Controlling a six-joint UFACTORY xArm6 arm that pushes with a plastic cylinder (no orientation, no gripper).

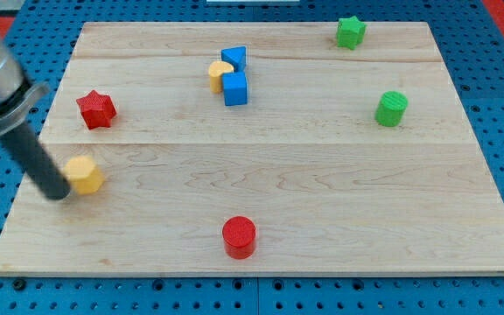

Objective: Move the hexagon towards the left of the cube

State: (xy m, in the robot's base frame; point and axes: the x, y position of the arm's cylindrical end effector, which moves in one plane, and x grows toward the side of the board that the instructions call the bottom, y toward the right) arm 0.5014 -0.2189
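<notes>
The yellow hexagon [85, 174] lies near the board's left edge, in the lower half. The blue cube [235, 88] stands in the upper middle, with a yellow half-round block [219, 74] touching its left side and a blue triangular block [234, 58] just above it. My tip [58, 193] rests on the board directly left of the yellow hexagon, touching or almost touching its left side. The rod slants up to the view's top left.
A red star [96, 108] lies above the hexagon. A red cylinder [239, 236] stands at the bottom middle. A green cylinder [391, 108] is at the right and a green star [350, 31] at the top right. The wooden board [322, 201] lies on a blue pegboard.
</notes>
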